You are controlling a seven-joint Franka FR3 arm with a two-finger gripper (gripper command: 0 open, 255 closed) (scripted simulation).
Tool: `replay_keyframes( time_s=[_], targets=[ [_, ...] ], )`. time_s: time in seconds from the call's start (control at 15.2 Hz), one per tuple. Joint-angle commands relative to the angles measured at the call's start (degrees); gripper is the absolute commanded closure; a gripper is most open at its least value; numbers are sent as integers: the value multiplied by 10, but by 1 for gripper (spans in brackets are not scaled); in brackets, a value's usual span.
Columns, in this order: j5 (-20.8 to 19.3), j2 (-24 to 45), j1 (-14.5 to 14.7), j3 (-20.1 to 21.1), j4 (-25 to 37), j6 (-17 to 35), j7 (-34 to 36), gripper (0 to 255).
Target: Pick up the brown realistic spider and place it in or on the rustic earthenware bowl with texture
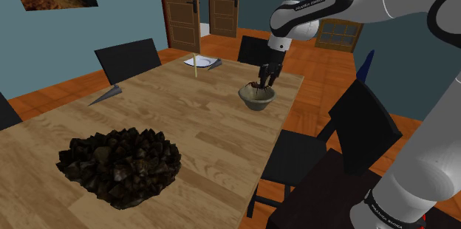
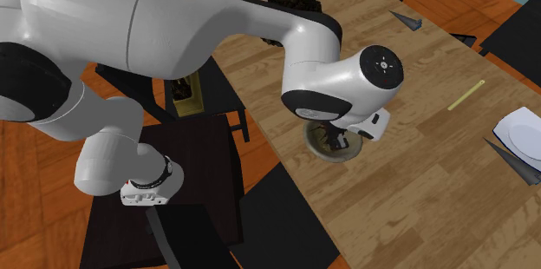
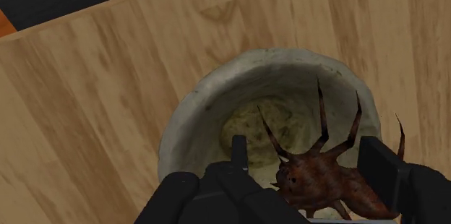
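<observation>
The brown spider (image 3: 318,181), with long spiky legs, is between my gripper's (image 3: 309,156) black fingers, directly above the inside of the grey-beige rough bowl (image 3: 209,92). The fingers stand wide apart; the one on the spider's head side does not touch its body. In the shoulder view the gripper (image 1: 266,78) points down just over the bowl (image 1: 257,100), near the table's right edge, with the spider (image 1: 255,85) at its tips. In the second exterior view the hand covers part of the bowl (image 2: 314,147).
A wooden table (image 1: 185,117) carries a heap of black rocks (image 1: 122,161) in front, a grey cone (image 1: 106,94), a yellow stick (image 1: 195,67) and a white plate (image 1: 202,61) at the back. Black chairs (image 1: 347,139) stand along the sides.
</observation>
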Motion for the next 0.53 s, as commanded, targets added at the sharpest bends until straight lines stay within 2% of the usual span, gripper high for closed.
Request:
replay_keyframes(
  time_s=[0.0, 0.26, 0.46],
  targets=[
    [0, 0, 0, 0, 0, 0, 0, 0],
    [0, 0, 0, 0, 0, 0, 0, 0],
    [-6, -11, -5, -6, 43, -56, 3, 0]
  ],
)
